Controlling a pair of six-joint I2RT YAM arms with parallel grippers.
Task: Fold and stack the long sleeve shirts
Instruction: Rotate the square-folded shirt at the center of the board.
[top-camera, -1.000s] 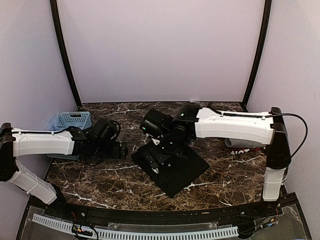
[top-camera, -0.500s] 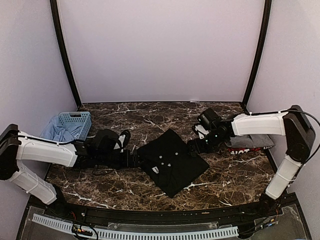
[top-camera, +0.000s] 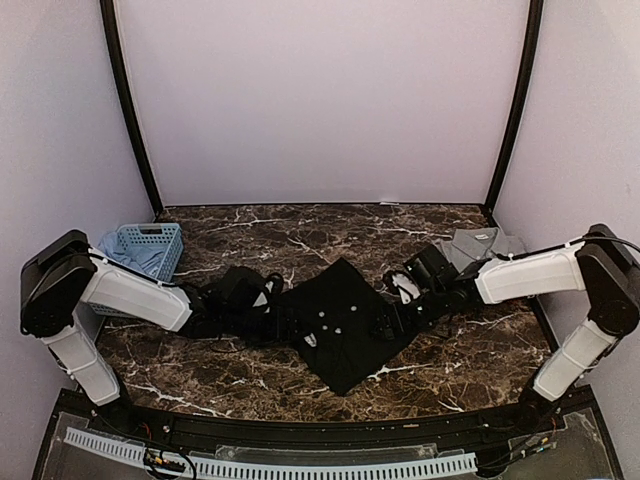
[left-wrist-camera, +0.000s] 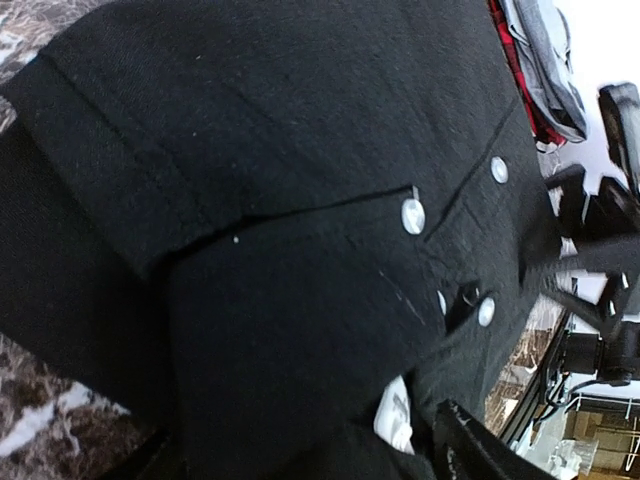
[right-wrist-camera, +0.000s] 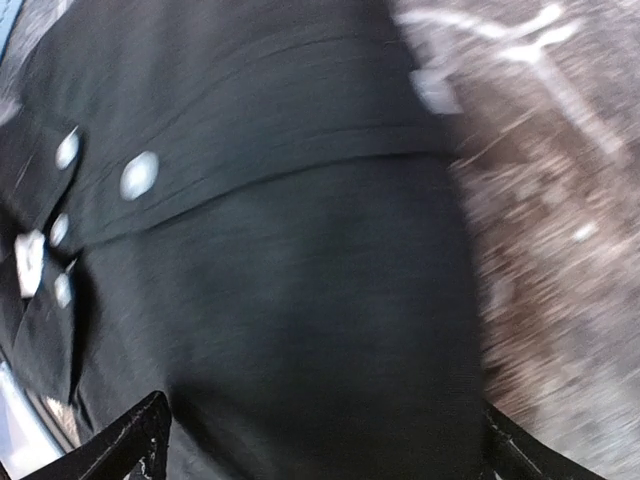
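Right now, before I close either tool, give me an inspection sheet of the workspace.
Surface: dark marble table, no spills seen.
Job's things: black shirt folded at centre, buttons up; grey shirt far right, red-edged shirt showing at its edge.
Clutter: light-blue basket far left, blue cloth in it.
Tools: left tool open at the black shirt's left edge; right tool open at its right edge.
Cables: black cable by the right arm's elbow.
Surroundings: pale walls, black poles.
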